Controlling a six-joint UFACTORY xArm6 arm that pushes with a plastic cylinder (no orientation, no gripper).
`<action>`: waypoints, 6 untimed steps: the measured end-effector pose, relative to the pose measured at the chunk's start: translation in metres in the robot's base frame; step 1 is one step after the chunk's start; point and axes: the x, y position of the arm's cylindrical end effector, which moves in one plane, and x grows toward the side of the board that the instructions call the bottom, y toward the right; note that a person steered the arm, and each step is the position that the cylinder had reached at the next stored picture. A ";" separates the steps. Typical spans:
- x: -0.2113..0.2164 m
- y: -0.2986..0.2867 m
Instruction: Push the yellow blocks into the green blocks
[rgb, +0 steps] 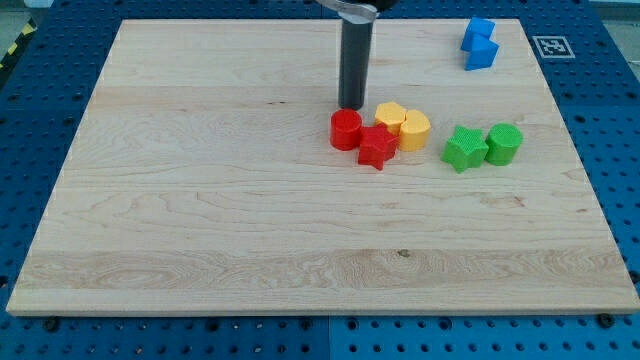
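The surface (200, 230) lies broad toward the view's left and bottom. My tip (351, 105), a bare rod holding nothing, stands just behind the red cylinder (346, 129); yellow blocks (404, 124) sit near green blocks (482, 146).

My tip (351, 106) stands on the wooden board (200, 200) just behind the red cylinder (346, 130), which touches the red star (376, 147). Two yellow blocks, a yellow hexagon-like block (390, 114) and a yellow cylinder (414, 130), sit pressed together right of the reds. The green star (464, 149) and green cylinder (504, 144) lie further right, and two blue blocks (479, 44) rest near the top right corner.
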 end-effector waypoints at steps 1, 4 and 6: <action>0.013 0.011; 0.041 0.077; 0.083 0.086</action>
